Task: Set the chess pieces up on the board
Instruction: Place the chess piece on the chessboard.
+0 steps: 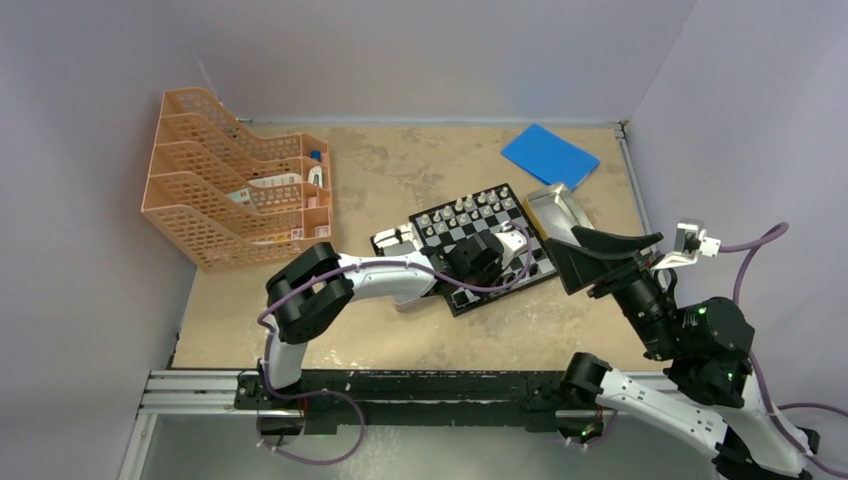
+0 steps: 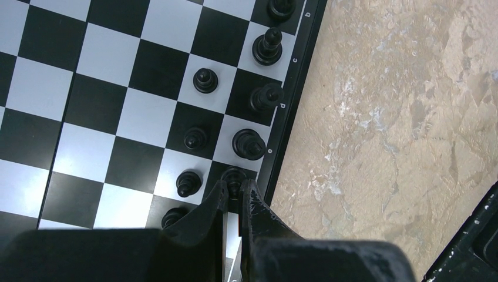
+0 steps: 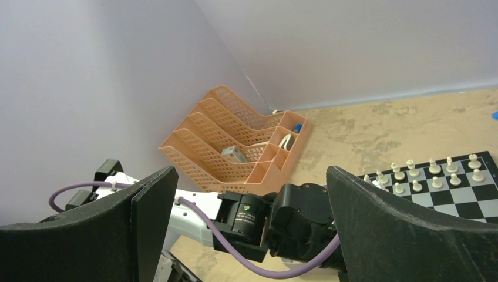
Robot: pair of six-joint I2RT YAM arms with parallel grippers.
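leftward, orange rack (image 1: 200, 205), small items (image 1: 268, 190) inside

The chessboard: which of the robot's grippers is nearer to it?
Left. The left gripper is over the chessboard, jaws narrow at a black piece in its edge row. The right gripper is off its right side, jaws wide open.

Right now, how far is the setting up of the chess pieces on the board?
Done so far: white pieces stand in two rows on the board; black pieces stand in two rows along one edge. In hand: the left gripper has its jaws narrow around one edge-row piece; gripped or released, I cannot tell. The right gripper hangs open, empty. Left: one second-row square is bare; others are hidden.
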